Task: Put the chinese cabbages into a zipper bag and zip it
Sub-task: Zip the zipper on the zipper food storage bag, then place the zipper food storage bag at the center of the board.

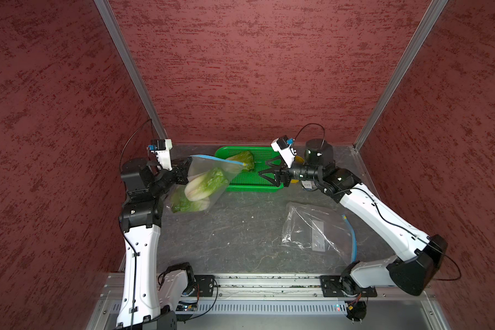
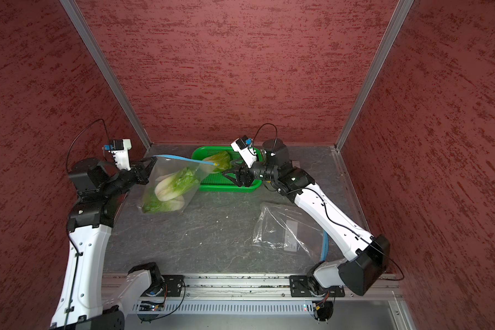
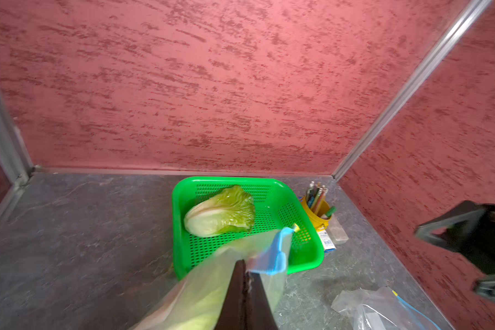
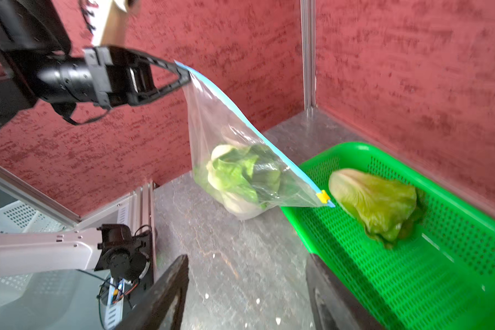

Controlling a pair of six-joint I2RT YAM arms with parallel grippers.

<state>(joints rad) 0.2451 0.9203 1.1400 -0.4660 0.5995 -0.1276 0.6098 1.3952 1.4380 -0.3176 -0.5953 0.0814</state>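
Observation:
My left gripper (image 1: 189,164) is shut on one top corner of the clear zipper bag (image 1: 203,183), which hangs tilted with its bottom clear of the table. Two chinese cabbages (image 4: 240,171) lie inside it. The blue zip strip runs from my left gripper (image 4: 187,75) down to a yellow slider (image 4: 323,196) at the far corner, over the green basket's (image 1: 252,183) edge. A third chinese cabbage (image 1: 245,160) lies in the basket. My right gripper (image 1: 263,168) is open and holds nothing, a short way right of the slider, above the basket. In its wrist view the right gripper (image 4: 247,258) has only table between its fingers.
A second, empty clear bag (image 1: 317,228) with a blue zip lies crumpled on the table at the front right, beside my right arm. A yellow cup of pencils (image 3: 317,208) and a small box stand right of the basket. Red walls enclose three sides.

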